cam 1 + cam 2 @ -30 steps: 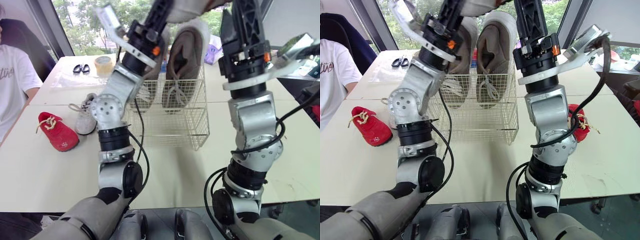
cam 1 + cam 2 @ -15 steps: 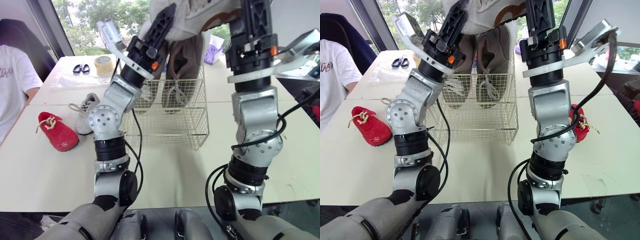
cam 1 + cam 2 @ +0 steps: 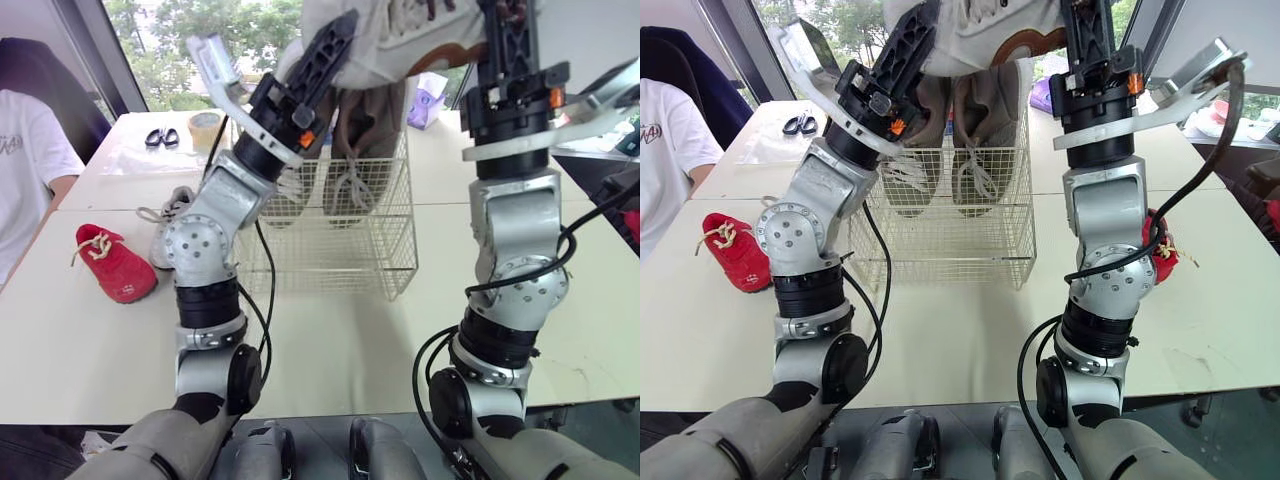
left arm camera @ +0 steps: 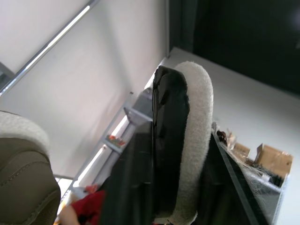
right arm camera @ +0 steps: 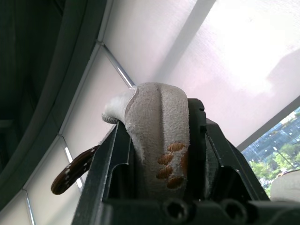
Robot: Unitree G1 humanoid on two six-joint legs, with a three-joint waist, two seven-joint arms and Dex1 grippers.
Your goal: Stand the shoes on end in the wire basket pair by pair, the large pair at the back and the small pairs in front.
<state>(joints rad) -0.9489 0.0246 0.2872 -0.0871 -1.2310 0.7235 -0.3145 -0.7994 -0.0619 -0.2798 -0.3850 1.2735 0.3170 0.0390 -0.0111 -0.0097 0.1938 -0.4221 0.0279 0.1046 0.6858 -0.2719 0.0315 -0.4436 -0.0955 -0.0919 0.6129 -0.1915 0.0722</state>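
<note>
We note left end effector [image 3: 340, 30] and right end effector [image 3: 503, 22] clamped on white shoe [image 3: 405, 35]; best seat it upright in wire basket [image 3: 340, 255], ahead of grey pair [image 3: 357, 150]

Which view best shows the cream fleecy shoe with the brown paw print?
Right wrist view: the cream fleecy shoe clamped between the fingers of the right gripper, paw print plain. Both eye views crop it at the top, above the wire basket. Left wrist view gives its fleecy edge against the left gripper.
</note>
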